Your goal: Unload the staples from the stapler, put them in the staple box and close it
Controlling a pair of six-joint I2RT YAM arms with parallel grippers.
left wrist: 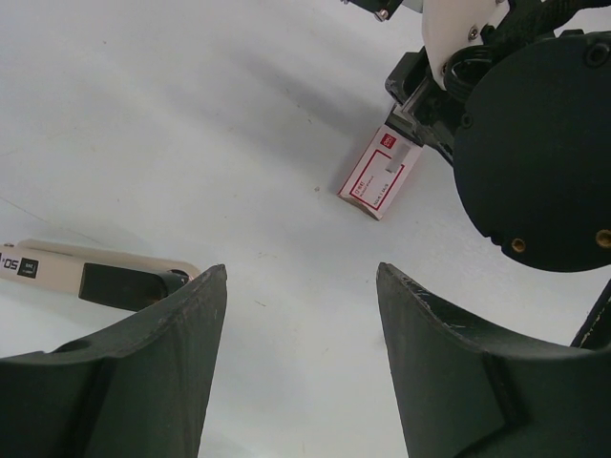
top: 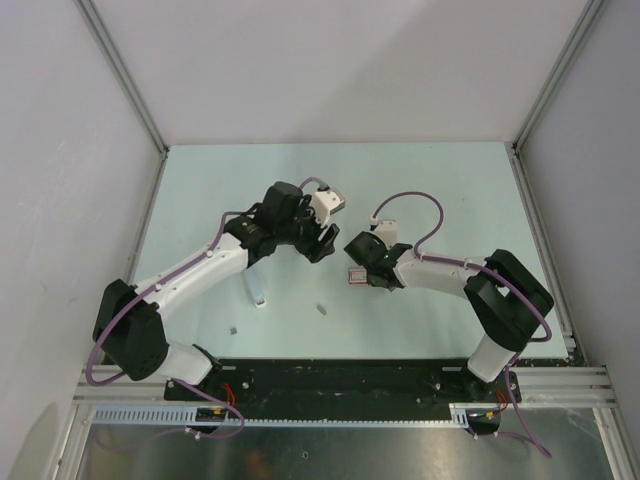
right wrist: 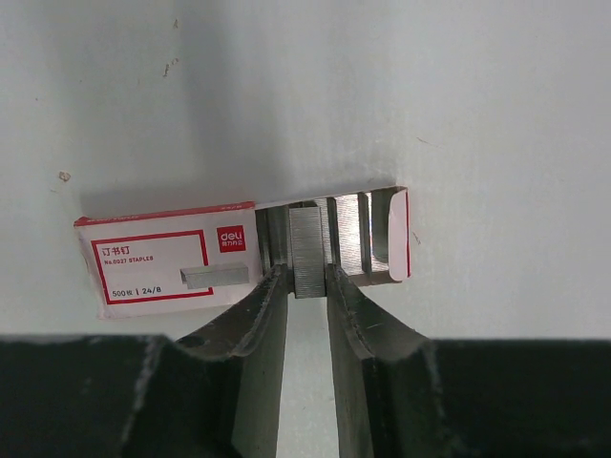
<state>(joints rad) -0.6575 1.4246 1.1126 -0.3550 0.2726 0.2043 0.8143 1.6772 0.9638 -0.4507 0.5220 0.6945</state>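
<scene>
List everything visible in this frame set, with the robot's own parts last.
stapler: 1, cream with a black part, lying on the table beneath the left arm
staple box: 1, red and white, open, right of centre at the right arm's jaws
staple strips: several, exact count unclear, grey, in the open box; one sits between the right jaws
loose pieces: 2, small, grey, probably staples, on the near table; the second lies further left
table: 1, pale green-white
left arm: 1, white and black, jaws open and empty over bare table
right arm: 1, white and black, jaws either side of a strip, grip unclear
</scene>
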